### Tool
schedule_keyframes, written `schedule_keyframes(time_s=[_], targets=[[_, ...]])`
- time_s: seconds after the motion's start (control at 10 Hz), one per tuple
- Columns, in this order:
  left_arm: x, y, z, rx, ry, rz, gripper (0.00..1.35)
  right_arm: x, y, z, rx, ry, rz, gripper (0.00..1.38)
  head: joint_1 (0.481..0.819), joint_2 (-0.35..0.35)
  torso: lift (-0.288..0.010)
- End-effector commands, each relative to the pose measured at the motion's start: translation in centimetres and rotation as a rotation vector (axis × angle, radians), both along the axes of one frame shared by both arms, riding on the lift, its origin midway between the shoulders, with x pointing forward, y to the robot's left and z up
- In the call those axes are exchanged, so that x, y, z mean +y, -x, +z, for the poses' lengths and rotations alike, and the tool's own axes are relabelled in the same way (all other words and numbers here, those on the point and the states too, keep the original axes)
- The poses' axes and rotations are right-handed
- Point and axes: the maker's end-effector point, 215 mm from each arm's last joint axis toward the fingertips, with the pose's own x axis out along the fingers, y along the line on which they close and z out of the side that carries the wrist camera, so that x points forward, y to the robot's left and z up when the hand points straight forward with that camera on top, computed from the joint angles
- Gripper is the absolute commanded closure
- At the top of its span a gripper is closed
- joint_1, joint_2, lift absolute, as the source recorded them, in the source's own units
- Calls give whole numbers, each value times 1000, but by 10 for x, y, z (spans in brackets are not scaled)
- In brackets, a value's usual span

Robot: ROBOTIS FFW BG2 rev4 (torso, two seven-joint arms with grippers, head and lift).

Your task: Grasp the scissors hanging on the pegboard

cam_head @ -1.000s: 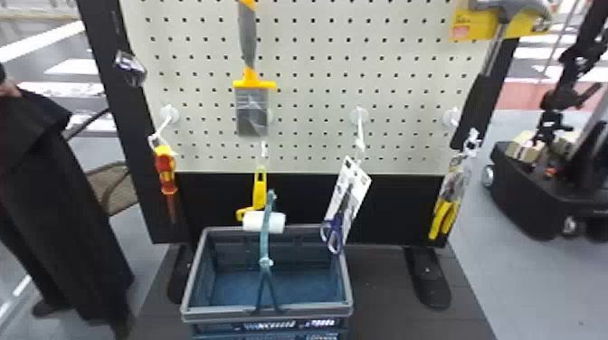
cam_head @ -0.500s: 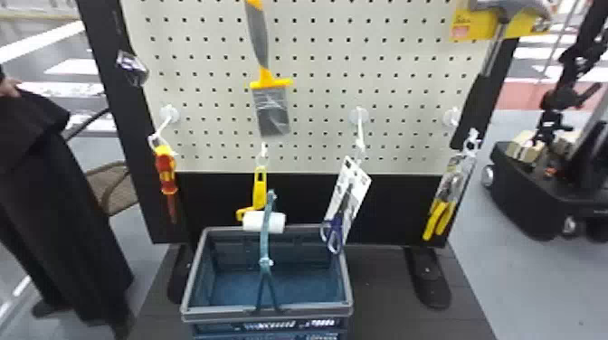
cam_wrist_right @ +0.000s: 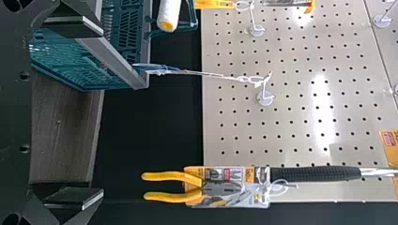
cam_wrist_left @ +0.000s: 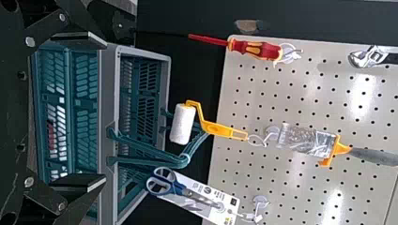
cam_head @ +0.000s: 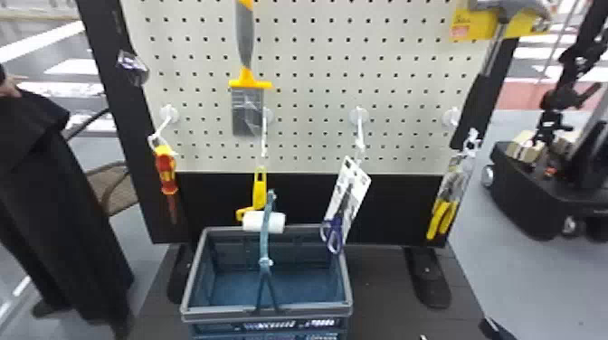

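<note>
Scissors (cam_head: 342, 205) on backing card (cam_head: 350, 185), hung by a thin loop off white hook (cam_head: 358, 116) on pegboard (cam_head: 407, 90), lower row, 3rd hook from robot's L. Card tilted, blue handles at the bottom, hanging past the cream panel in front of the black lower panel, right at rear-R corner of basket (cam_head: 267, 312); touching the rim or not, can't tell. L gripper (cam_wrist_left: 94, 111): released, fingers spread wide, nothing held, facing the basket's side w/ the board beyond. In L wrist view the scissors sit farther off on the board, well apart from the fingers. R gripper (cam_wrist_right: 101, 112): also released, fingers wide apart, nothing held, facing the table (cam_wrist_right: 61, 126) edge beside the basket. In R wrist view the card is seen edge-on, handles by the basket corner, well apart from the fingers. Other stuff on the board, robot's L to R: red/yellow screwdriver (cam_head: 166, 169) on 1st hook, tip down. Paint roller (cam_head: 263, 221) w/ yellow handle on 2nd hook, white roller just above basket's rear rim. Scraper (cam_head: 246, 106) w/ yellow collar hangs higher up, above the roller. Yellow-handled pliers (cam_head: 443, 212) on 4th hook at board's R edge. Hammer (cam_head: 482, 99) at top R, black grip slanting down. Basket grey-rimmed, teal inside, carry handle (cam_head: 267, 253) upright, sitting on dark table in front of the board.
</note>
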Motion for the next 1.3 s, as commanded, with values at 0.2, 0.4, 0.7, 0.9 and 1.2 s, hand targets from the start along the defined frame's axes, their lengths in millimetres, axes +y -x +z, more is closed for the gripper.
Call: schedule_keyframes(time_s=[0.2,0.4,0.7,0.9,1.2], targets=[[-3,-4,0,-7,4,-5,282,15,-49,1,-26,9,66,104,549,0,-100],[-6,-7,-2,-8,8,-14,283,27,-82,0,-40,17,114,102,549,0,-100],[-8,-7,-3,-7,14,-17,282,57,-113,0,-44,1,174,102,549,0,-100],[-8,-9,-4,-7,14,-19,282,85,-131,-2,-36,-22,223,107,549,0,-100],[-13,-12,-5,-9,19,-25,282,101,-162,21,-70,-29,240,102,549,0,-100]])
